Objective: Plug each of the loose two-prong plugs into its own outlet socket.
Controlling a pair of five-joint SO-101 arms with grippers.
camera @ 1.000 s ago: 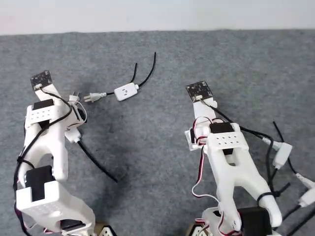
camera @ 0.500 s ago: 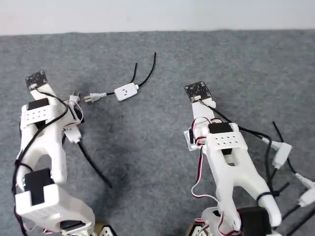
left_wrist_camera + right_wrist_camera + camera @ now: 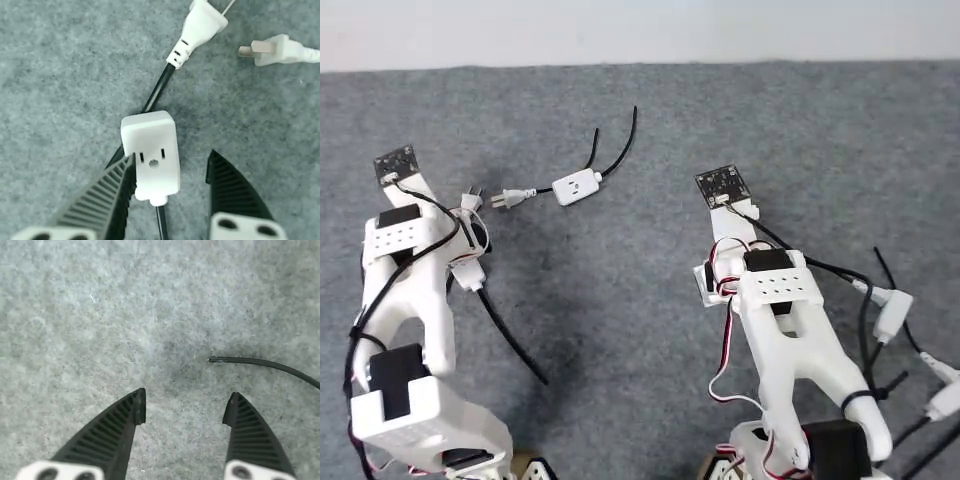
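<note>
High view: found white outlet socket point(image 3: 467, 276) under left arm point(image 3: 405, 260). Left wrist view: found left claw point(image 3: 170, 172) open astride it, two-prong plugs point(image 3: 200, 22) just beyond; judged socket light, rigid, slick, best pinched across flat sides. Right wrist view: found right claw point(image 3: 185, 410) open, empty.

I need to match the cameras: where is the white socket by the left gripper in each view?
High view: socket at the left, beside the left arm, black cable trailing back.
Left wrist view: socket between the fingers of the open left gripper.
Right wrist view: another patch of carpet, a black cable end ahead of the right gripper.
Shared landmark: the white-corded plug just beyond the socket.
</note>
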